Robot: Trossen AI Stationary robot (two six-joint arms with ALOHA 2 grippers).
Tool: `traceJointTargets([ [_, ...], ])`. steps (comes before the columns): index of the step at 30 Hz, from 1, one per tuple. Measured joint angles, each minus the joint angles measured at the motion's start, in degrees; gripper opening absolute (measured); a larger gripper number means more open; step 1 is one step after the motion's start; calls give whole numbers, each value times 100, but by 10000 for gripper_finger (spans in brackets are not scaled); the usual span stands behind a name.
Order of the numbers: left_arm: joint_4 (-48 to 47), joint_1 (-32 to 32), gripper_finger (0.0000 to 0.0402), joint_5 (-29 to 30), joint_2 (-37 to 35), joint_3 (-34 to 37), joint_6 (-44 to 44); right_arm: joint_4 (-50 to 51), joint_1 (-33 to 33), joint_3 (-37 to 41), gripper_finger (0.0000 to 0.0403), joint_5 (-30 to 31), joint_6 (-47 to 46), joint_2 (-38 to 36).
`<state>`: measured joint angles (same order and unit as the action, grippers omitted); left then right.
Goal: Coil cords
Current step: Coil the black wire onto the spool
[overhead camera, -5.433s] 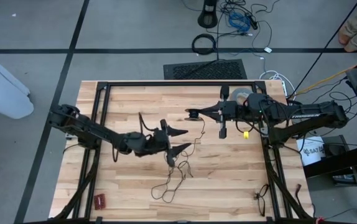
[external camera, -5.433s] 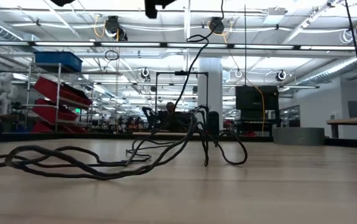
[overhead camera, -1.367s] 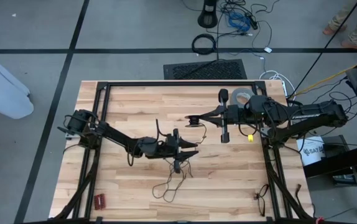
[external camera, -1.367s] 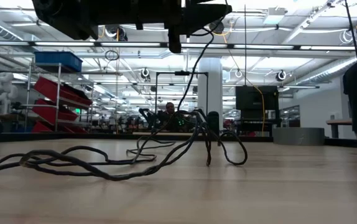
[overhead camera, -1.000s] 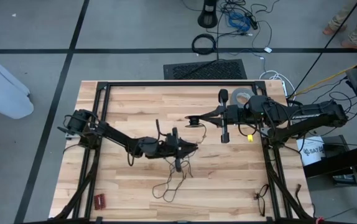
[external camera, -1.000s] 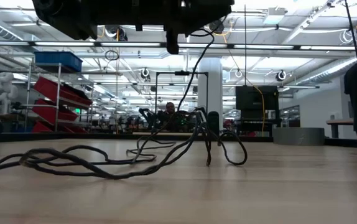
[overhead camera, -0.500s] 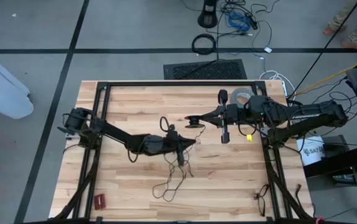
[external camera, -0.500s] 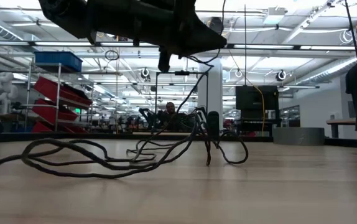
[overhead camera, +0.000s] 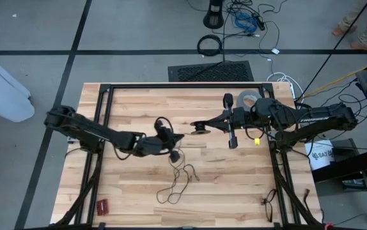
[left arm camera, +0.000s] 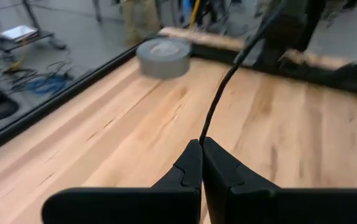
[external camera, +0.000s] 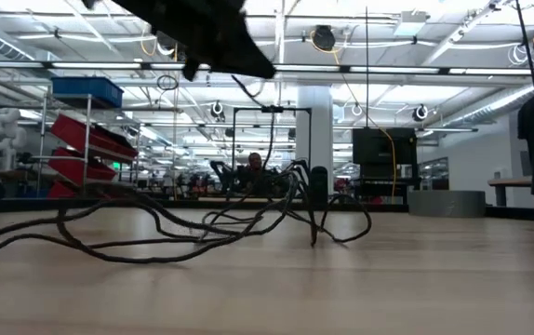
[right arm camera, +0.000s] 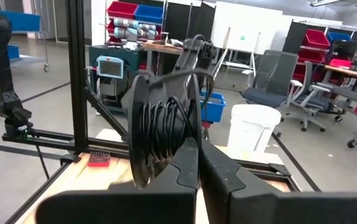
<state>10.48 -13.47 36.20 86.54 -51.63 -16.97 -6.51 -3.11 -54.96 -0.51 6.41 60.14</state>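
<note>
The thin black cord [overhead camera: 178, 181] lies in loose loops on the wooden table [overhead camera: 132, 191] near its middle; the low view shows these loops [external camera: 155, 244] on the wood. One strand [left arm camera: 221, 96] rises from them. My left gripper [overhead camera: 179, 138] is above the table's middle, shut on that strand. A black spool [right arm camera: 157, 132] bears several turns of cord. My right gripper [overhead camera: 209, 124] is shut on it just right of the left gripper, above the table. My left gripper pinches one strand of the cord [left arm camera: 201, 140] between its two fingertips [left arm camera: 191, 163]. The fingers come from the table's left, slanting a little down. The strand runs on, lifted and fairly straight, toward the right arm. My right gripper holds the spool by its lower near part [right arm camera: 188, 146], pinched between the two fingers [right arm camera: 219, 171]. The fingers are level and come from the table's right. The spool [overhead camera: 199, 127] is clear of the table, with its flanges upright.
A grey tape roll [overhead camera: 247, 97] lies at the far right of the table, also seen in the left wrist view [left arm camera: 163, 57]. A black frame [overhead camera: 171, 85] rims the table. A small red block [overhead camera: 101, 206] sits at the near left corner.
My left gripper has gone toward the table's left and far edge and come down, tipping from pointing down to nearly level. It holds the cord, and the strand has come left with it. The loops on the table have shifted and spread.
</note>
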Motion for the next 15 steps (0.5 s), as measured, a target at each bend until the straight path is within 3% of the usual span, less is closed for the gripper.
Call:
traceJointTargets([
  [7,-1400,-346,3,624,-950,4,-279,428,0,0,0,1,18,0],
  [15,-1927,-737,3,919,-1762,4,-363,751,0,-2,0,15,20,-1],
])
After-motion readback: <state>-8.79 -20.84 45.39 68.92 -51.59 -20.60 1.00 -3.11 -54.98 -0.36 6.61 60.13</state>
